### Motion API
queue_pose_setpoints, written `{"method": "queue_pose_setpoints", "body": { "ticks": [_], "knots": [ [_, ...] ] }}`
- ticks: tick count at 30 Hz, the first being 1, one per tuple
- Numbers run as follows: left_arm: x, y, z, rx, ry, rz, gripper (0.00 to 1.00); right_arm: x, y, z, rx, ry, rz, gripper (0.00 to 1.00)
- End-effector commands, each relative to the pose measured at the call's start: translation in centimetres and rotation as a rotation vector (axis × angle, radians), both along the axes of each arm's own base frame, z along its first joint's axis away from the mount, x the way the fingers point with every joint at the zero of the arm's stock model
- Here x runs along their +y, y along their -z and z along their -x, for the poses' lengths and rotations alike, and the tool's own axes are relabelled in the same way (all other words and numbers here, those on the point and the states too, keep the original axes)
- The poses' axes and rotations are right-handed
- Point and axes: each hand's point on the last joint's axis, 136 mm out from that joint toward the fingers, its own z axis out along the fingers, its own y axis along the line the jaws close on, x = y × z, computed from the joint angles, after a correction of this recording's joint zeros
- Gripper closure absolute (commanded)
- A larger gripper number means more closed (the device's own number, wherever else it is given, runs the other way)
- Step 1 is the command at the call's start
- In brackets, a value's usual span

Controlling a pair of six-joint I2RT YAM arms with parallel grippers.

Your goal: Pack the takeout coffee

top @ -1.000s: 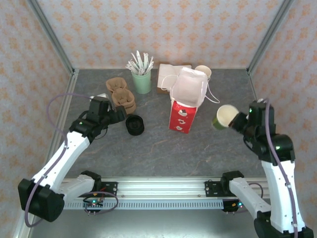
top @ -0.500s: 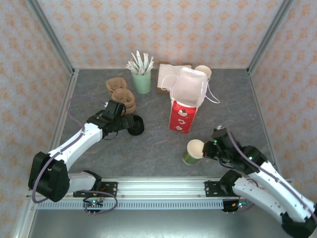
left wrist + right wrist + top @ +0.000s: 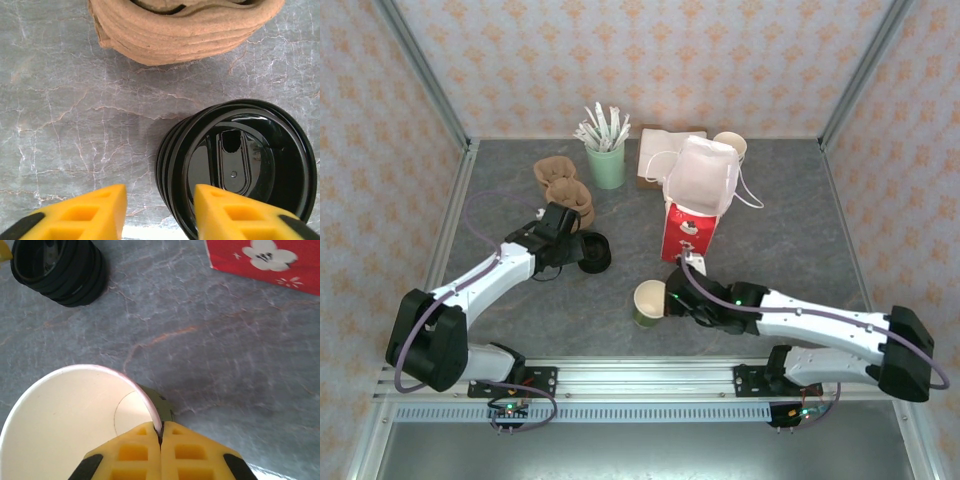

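A: Starting big: grey table (image 3: 790, 250), then the red bag (image 3: 686, 238) standing upright mid-table, mouth spread wide. Left open like that for loading from above, probably.

B: Agreed. Next down, the brown stack of cup trays (image 3: 565, 190) at the back left, just behind the lids. Parked out of the way. Hardly needed for a single cup, by the look of it.

A: And the coffee cup (image 3: 648, 302)?

B: Upright near the front edge, a little ahead of the bag, not touching it. No lid on yet, cream inside plainly showing. Pinched at the rim by the right gripper (image 3: 160, 431), jaws closed tight on the paper wall. Held by the lip to leave the mouth free for capping, likely. Hard to tell whether resting on the table or just above it.

A: Then the stack of black lids (image 3: 240, 165), back and left of the cup.

B: Sitting under the left gripper (image 3: 160, 197), partly open and holding nothing. One finger outside the stack, the other over the top lid's near edge. Lined up to lift off a single lid, at a guess.

A: So capping first, bagging after.
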Motion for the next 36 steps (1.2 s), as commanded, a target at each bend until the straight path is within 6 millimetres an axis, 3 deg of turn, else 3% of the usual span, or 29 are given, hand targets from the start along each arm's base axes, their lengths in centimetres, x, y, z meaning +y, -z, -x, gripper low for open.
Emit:
{"method": "queue_pose_setpoints", "body": {
  "ticks": [1,9,20,26,29,36],
  "knots": [
    [-0.1,-0.5,-0.8,-0.027,0.002,-0.020,0.64,2.4,-2.9,-2.1,-0.092,0.033,-0.069,1.00],
    [-0.6,-0.2,-1.3,-0.019,0.017,-0.010,0.65,3.1,-2.0,-3.8,-0.120,0.047,0.062,1.00],
    [-1.5,0.3,-2.0,-0.012,0.029,0.021,0.64,3.9,-0.7,-4.1,-0.084,0.054,0.108,0.98],
    [-1.4,0.4,-2.2,-0.007,0.027,0.012,0.72,4.3,-0.6,-4.3,-0.073,0.055,0.112,0.90],
    [-1.4,0.5,-2.2,-0.001,0.029,0.008,0.79,4.4,-0.8,-4.4,-0.071,0.056,0.109,0.83],
    [-1.4,0.5,-2.2,0.005,0.029,0.005,0.86,4.1,-1.1,-4.7,-0.060,0.066,0.104,0.67]
  ]
}}
